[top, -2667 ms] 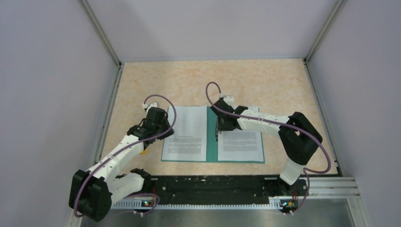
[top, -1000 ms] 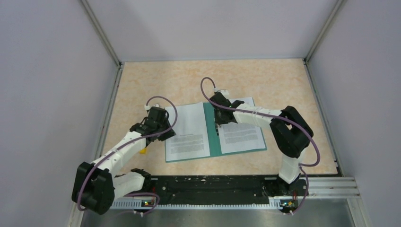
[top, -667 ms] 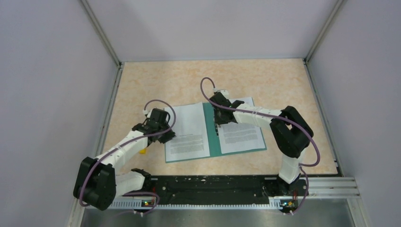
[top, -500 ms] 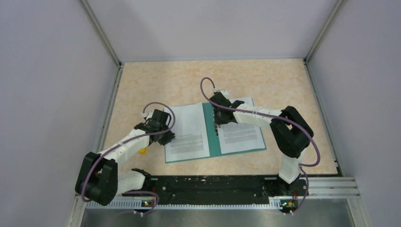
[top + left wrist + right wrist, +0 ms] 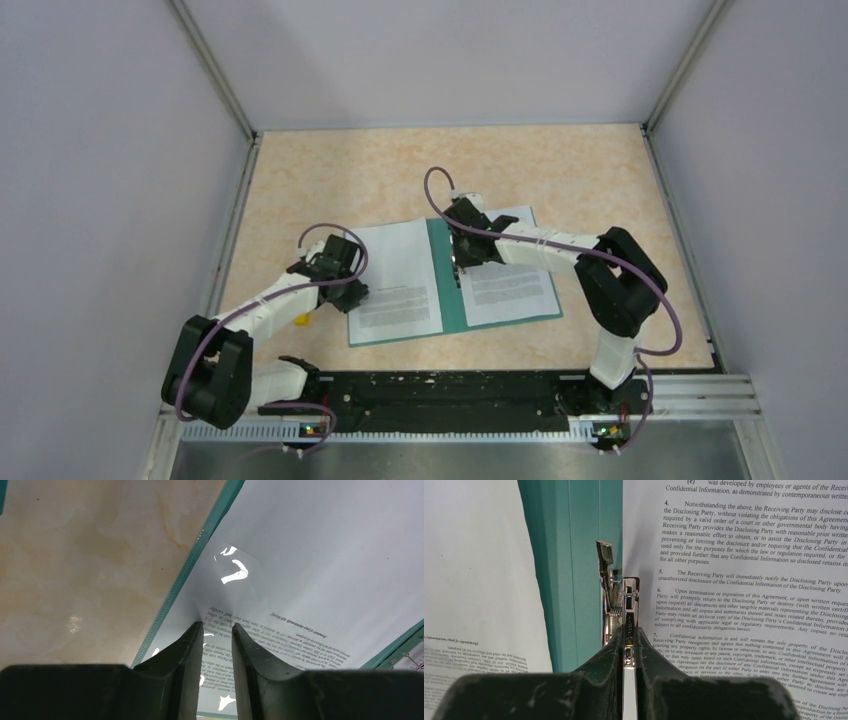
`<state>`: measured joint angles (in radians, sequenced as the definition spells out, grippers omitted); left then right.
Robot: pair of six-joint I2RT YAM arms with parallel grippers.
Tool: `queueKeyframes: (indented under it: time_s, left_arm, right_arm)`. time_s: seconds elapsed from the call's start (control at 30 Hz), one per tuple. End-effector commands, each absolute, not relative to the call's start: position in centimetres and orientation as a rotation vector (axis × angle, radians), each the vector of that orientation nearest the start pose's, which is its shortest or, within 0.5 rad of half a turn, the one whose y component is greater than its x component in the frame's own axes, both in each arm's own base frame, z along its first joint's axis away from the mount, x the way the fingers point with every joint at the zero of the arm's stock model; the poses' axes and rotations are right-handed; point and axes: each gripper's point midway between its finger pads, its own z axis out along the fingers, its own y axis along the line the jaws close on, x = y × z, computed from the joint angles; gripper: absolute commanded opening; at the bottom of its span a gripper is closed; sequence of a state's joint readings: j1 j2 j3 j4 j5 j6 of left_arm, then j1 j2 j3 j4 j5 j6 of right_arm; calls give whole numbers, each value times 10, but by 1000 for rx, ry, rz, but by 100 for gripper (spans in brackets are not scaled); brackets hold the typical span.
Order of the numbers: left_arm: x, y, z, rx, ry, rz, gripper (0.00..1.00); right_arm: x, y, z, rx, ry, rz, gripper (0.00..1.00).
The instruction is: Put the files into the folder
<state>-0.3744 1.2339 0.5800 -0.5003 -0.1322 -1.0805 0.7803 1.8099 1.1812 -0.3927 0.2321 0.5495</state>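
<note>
**A:** The right gripper (image 5: 627, 629) is pressed together on the silver metal fastener strip (image 5: 606, 575), at the centre of its wrist view. What is the worry there?

**B:** The thin teal-green folder (image 5: 574, 540) lies open and slightly askew on the beige marbled table (image 5: 330, 170), and that pinch looks like its only anchor. If the strip slips from the fingers it would likely snap down. The white printed sheet on the right (image 5: 749, 580) has its edge just beside the strip, so it could be caught crooked.

**A:** And the left gripper (image 5: 216, 625)?

**B:** Its jaws stand a narrow gap apart, with the tips down on the white printed sheet on the left (image 5: 325, 555). That is near the folder's left border, at lower centre of that view. The paper puckers just ahead of the tips, but whether a fold is nipped cannot be told.

**A:** So a crease?

**B:** Probably. More push would buckle that sheet or slide it over the teal border onto the table. Both sheets lie on the open folder, one on each side of the spine. A tug from either arm could swing the whole folder round.
</note>
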Motion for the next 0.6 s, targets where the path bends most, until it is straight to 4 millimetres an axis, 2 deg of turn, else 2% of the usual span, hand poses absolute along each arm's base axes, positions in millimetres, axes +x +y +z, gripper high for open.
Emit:
queueKeyframes:
  time_s: [0.0, 0.27, 0.57]
  left_arm:
    - [226, -99, 17, -1031, 2536, -224, 33]
    - [226, -99, 16, -1043, 2535, -224, 33]
    - [227, -99, 15, -1048, 2536, -214, 33]
  right_arm:
    - [301, 283, 60, -235, 2526, 249, 2]
    - [299, 281, 60, -230, 2524, 248, 2]
    - [296, 281, 57, -219, 2490, 286, 7]
